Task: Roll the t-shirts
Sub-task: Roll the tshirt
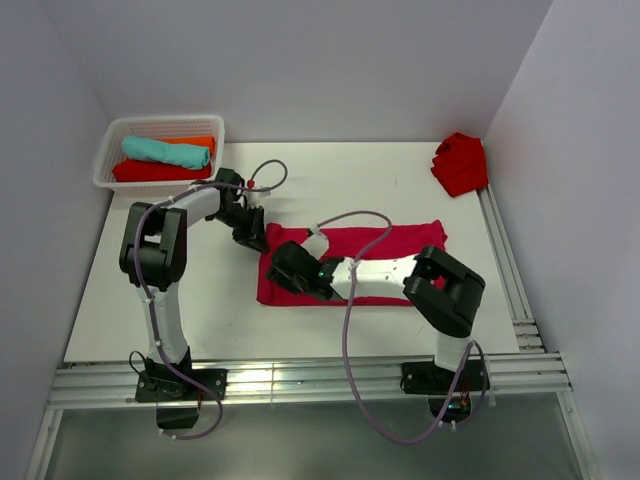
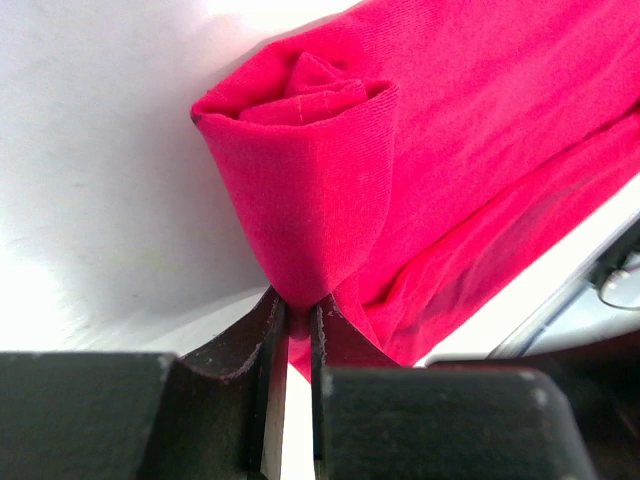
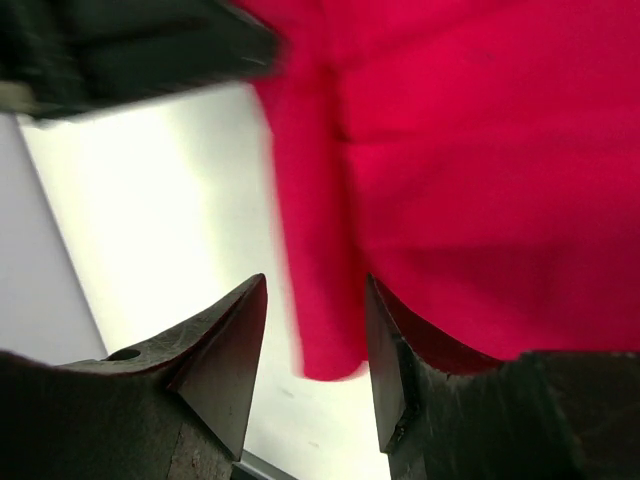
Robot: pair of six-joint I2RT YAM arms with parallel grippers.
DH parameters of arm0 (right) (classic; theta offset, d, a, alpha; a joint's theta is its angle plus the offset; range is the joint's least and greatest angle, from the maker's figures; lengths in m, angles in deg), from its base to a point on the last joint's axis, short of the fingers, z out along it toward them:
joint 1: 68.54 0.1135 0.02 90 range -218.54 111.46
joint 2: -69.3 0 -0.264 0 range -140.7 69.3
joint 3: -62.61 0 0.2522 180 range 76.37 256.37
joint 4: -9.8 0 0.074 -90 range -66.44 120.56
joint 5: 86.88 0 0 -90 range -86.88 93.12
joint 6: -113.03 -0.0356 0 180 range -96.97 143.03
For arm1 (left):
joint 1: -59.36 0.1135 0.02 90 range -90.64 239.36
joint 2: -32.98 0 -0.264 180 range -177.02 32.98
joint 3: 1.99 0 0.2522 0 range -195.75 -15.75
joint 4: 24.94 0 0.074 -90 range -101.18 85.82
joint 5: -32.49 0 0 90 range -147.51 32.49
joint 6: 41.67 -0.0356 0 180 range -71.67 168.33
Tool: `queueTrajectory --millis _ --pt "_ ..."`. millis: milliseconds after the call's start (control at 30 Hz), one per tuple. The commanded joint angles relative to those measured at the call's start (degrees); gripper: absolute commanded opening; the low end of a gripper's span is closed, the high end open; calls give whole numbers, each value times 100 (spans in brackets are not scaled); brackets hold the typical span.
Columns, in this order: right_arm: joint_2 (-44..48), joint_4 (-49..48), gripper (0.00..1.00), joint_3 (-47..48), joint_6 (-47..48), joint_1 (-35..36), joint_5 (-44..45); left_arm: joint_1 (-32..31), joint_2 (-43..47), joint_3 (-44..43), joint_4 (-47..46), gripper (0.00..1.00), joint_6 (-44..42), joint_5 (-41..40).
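1. The table (image 1: 200, 300) shows whole only in the top view. It has bare white room left of and in front of the cloth, walls close on three sides, and rails (image 1: 505, 260) along its right and near edges.
2. The crimson tee (image 1: 400, 240) lies mid-table as a flat strip running left to right. The right arm and its cable (image 1: 350, 225) lie across the strip.
3. A basket (image 1: 110, 150) sits in the far left corner, near the left arm's elbow. It holds rolled teal (image 1: 165, 152), orange (image 1: 200, 142) and scarlet (image 1: 150, 172) tees.
4. A crumpled red tee (image 1: 460, 163) lies in the far right corner, well apart from the strip.
5. The left gripper (image 1: 255, 238) is at the strip's far left corner. Only its wrist view shows that end turned up in a loose roll (image 2: 300, 150), with the fingers (image 2: 270, 330) nearly closed and pinching the cloth at the roll's base.
6. The right gripper (image 1: 285, 265) is at the left end's near side. Its wrist view shows the jaws spread apart, with the tee's folded edge (image 3: 315, 250) between them over bare table.
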Motion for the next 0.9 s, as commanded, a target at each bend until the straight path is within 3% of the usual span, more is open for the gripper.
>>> queueTrajectory --millis 0,367,867 --pt "-263 1478 51 1286 690 38 667 -38 262 -222 83 0 -195 -682" --pt "-1837 3229 50 3881 1394 99 1045 -135 332 -371 303 0 -134 -1122" --pt "-2768 4073 50 4884 1544 240 1124 -223 306 -433 374 2 -116 -1290"
